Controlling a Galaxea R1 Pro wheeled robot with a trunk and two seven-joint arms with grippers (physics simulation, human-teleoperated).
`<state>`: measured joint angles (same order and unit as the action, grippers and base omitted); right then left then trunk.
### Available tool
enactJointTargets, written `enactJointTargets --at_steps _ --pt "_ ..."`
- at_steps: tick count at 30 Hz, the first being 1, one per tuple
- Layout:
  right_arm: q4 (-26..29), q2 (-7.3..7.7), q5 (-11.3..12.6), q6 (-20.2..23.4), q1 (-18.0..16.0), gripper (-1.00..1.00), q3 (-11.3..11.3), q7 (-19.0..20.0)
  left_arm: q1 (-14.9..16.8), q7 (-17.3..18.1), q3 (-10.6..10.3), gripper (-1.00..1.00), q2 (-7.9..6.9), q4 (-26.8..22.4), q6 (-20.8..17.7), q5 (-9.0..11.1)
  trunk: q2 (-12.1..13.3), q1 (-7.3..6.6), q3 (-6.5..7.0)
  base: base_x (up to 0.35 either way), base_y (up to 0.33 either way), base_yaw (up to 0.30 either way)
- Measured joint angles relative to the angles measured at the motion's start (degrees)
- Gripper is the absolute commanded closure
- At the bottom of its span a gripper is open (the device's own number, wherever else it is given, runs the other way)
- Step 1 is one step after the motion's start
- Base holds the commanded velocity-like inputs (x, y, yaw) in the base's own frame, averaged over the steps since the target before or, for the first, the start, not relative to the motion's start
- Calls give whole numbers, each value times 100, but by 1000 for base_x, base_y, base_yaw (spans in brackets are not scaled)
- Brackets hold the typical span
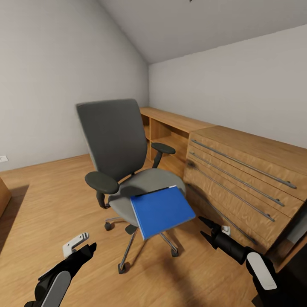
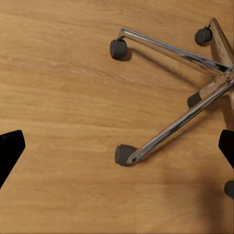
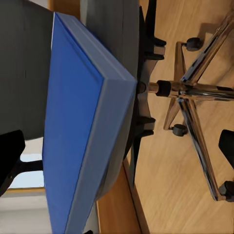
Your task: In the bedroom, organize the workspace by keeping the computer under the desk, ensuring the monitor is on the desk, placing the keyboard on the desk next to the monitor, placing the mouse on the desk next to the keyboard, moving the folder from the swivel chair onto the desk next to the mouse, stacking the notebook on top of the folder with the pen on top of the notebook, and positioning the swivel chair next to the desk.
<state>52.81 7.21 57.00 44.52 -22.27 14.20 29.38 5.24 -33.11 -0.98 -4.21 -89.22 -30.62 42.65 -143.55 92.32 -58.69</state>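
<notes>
The swivel chair (image 1: 115, 140) stands mid-room with its grey back toward the left wall. On its seat lies the blue folder (image 1: 162, 209), overhanging the front edge. My right gripper (image 1: 204, 229) is open, low and just right of the folder's corner. The right wrist view looks at the folder (image 3: 73, 122) edge-on, between the open right gripper (image 3: 118, 148)'s fingers, with the chair's base (image 3: 185, 90) beyond. My left gripper (image 1: 83, 246) hangs open over the floor, left of the chair's star base (image 2: 180, 122). Monitor, keyboard, mouse, notebook and pen are out of view.
A light-wood drawer chest (image 1: 247, 179) with long metal handles runs along the right wall, close to the chair. An open wooden shelf unit (image 1: 170, 132) continues behind it. Bare wood floor (image 1: 47, 200) spreads to the left. A dark surface (image 1: 298, 264) cuts the lower right corner.
</notes>
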Motion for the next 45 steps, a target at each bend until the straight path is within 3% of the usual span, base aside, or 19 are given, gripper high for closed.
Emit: enactJointTargets --at_steps 45 --pt "-45 -25 -9 0 1 -100 -5 6 0 -16 -3 -100 -5 0 9 -13 0 1 0 69 37 0"
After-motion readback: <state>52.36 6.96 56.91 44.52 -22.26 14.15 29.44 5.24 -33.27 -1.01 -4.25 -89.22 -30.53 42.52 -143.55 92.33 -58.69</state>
